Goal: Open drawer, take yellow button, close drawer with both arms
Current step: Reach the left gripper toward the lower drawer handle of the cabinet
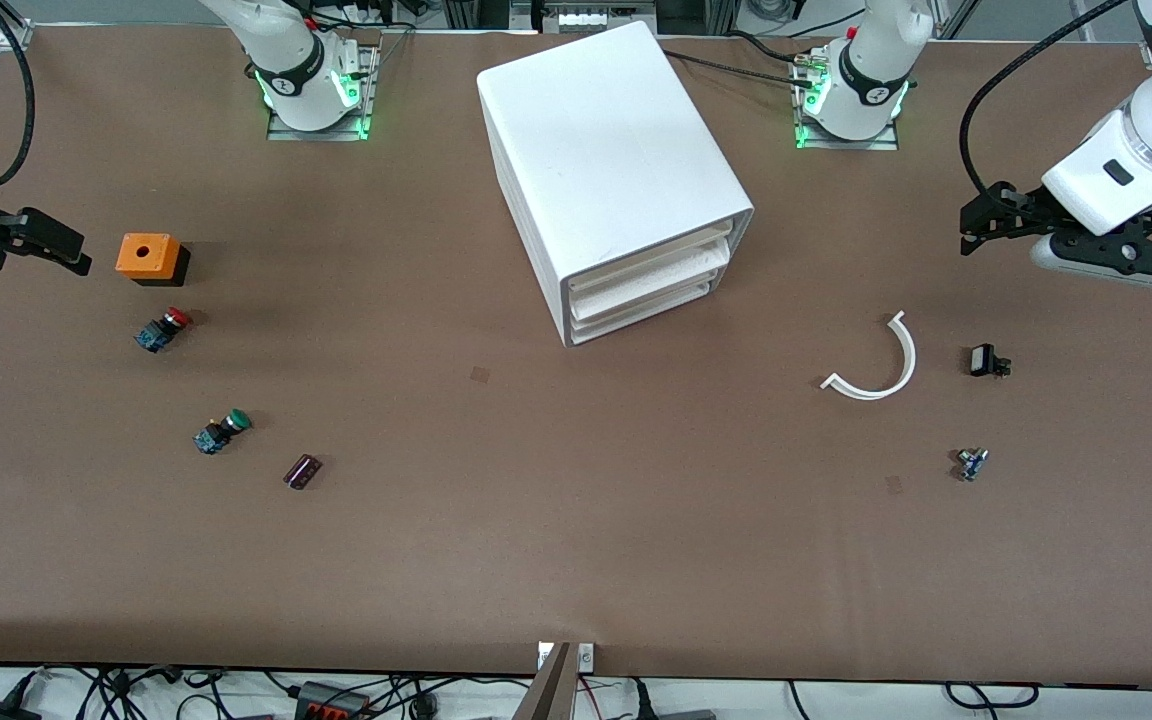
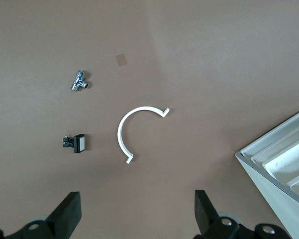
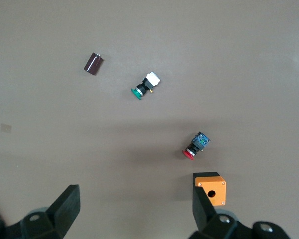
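Both sets of jaws are standing wide apart and holding nothing. The left gripper (image 2: 134, 219) is hanging over bare table toward the left arm's end, well apart from the cabinet (image 1: 614, 180), with the white curved strip (image 1: 876, 362), a small black part (image 1: 986, 361) and a small metal fitting (image 1: 971, 463) lying below it. The right gripper (image 3: 134, 216) is hanging over the right arm's end, near the orange box (image 1: 148, 257), the red-capped button (image 1: 163, 329), the green-capped button (image 1: 221, 431) and a dark cylinder (image 1: 302, 471).

The drawer (image 1: 651, 266), uppermost of three in the cabinet, is sitting closed, and the orange-capped button is not showing anywhere, so it is presumably lying inside. Judging by this, the opening step is not yet begun. The next move is calling for one arm to reach the cabinet's front, catch the top drawer's lip and pull, perhaps with the other bracing the cabinet.
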Controlling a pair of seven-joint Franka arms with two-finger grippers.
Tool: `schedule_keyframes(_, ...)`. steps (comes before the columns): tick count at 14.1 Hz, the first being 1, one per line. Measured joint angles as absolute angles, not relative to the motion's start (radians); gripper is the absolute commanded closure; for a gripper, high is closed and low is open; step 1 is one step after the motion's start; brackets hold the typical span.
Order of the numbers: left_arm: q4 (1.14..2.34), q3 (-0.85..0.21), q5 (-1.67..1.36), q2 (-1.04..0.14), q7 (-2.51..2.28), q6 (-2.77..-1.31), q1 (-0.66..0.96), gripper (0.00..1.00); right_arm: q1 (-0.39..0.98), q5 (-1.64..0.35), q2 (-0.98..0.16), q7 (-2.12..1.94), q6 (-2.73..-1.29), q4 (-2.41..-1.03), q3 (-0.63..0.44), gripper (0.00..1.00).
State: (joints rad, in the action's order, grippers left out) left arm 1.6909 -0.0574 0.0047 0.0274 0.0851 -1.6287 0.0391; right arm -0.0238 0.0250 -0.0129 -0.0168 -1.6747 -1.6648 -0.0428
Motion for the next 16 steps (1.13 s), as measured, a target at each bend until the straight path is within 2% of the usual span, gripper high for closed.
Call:
schedule_keyframes(7,1.686,-0.058,0.004,0.027,0.085,-1.595,0.040,0.00,-0.024,0.025,-0.013,-0.017,-1.675,-1.665,-0.043,0.00)
schedule_keyframes(12,1.673,-0.060,-0.070,0.018,0.086,-1.463,0.052,0.00,-0.024,0.025,-0.013,-0.017,-1.674,-1.665,-0.044,0.00)
schedule_keyframes(16,1.672,-0.064,-0.212,-0.044,0.115,-1.319,0.076,0.00,-0.023,0.025,-0.017,-0.017,-1.675,-1.669,-0.042,0.00)
